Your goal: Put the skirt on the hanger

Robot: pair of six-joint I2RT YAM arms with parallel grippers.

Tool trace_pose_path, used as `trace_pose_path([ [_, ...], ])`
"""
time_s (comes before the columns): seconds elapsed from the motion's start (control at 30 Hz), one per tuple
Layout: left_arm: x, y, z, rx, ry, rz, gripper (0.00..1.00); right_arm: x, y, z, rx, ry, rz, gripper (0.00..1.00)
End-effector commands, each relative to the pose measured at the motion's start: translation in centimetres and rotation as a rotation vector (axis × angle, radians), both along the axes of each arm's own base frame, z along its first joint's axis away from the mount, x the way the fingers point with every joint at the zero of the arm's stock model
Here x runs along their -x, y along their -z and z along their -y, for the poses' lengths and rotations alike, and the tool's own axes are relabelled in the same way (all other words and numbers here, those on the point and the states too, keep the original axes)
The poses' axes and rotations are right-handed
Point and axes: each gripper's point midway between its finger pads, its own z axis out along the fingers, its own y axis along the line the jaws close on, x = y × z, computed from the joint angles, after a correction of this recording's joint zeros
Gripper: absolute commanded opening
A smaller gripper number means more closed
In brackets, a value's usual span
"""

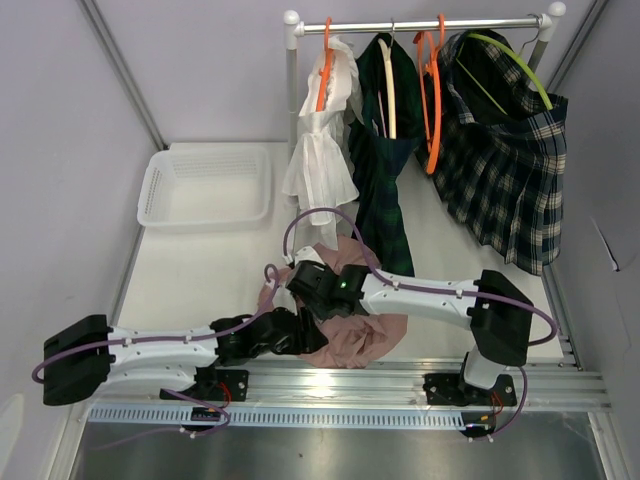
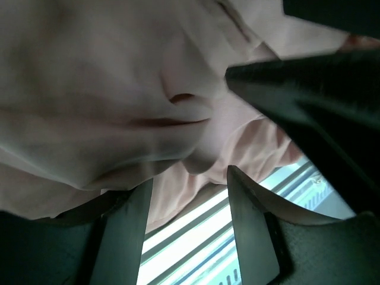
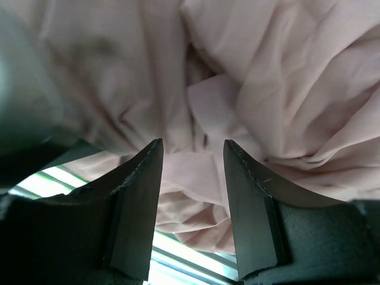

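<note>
**Q:** Item one: where does it lie?
**A:** A pale pink skirt [image 1: 372, 335] of thin cloth, crumpled in a heap at six o'clock on the white table [image 1: 200, 285]. It sits against the near rail, between your two arms.

**Q:** Handling?
**A:** Enter it as soft, light and limp. I judge it will sag from whatever point you pinch, and a loose fold may slip free. The waistband looks like the best hold, one gripper towards each end, so it spreads wide enough for a hanger. Neither wrist view shows a waistband among the folds, so you may have to search for it.

**Q:** Hands?
**A:** Your left gripper [image 2: 190, 178] is at the heap's eight o'clock edge with its jaws parted. The black fingers [image 2: 127, 228] flank an empty gap, the cloth lies just beyond the tips, and nothing is held. Your right gripper [image 3: 191, 145] is over the heap at eleven o'clock, jaws also parted. Creased cloth lies just past the tips, and no fold is seen pinched.

**Q:** Beyond?
**A:** An orange plastic hanger [image 1: 431, 110], apparently bare, hangs at one o'clock on the silver rail [image 1: 480, 23].
- It sits between a dark green tartan garment [image 1: 385, 190] and a navy plaid garment [image 1: 505, 180].
- A white frilled blouse [image 1: 318, 165] hangs at twelve.
- A white plastic basket [image 1: 150, 200] sits at ten o'clock, well apart from the heap.
</note>
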Motion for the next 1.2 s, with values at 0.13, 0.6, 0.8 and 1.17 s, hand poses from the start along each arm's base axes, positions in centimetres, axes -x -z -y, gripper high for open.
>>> trace_pose_path([
  [0.13, -1.1, -1.8, 1.7, 0.082, -0.009, 0.066, 0.53, -2.1, -0.8, 0.0, -0.004, 0.091, 0.067, 0.52],
  [0.6, -2.2, -3.0, 1.8, 0.108, -0.046, 0.125, 0.25, -3.8, 0.1, 1.7, -0.017, 0.174, 0.083, 0.25],
  [0.8, -2.5, -4.4, 1.4, 0.106, -0.046, 0.16, 0.0, -4.2, -1.1, 3.5, -0.039, 0.214, 0.1, 0.12],
  [1.17, -1.8, -3.7, -0.3, 0.055, -0.049, 0.129, 0.0, -3.8, -2.7, 0.6, -0.176, 0.179, 0.049, 0.62],
])
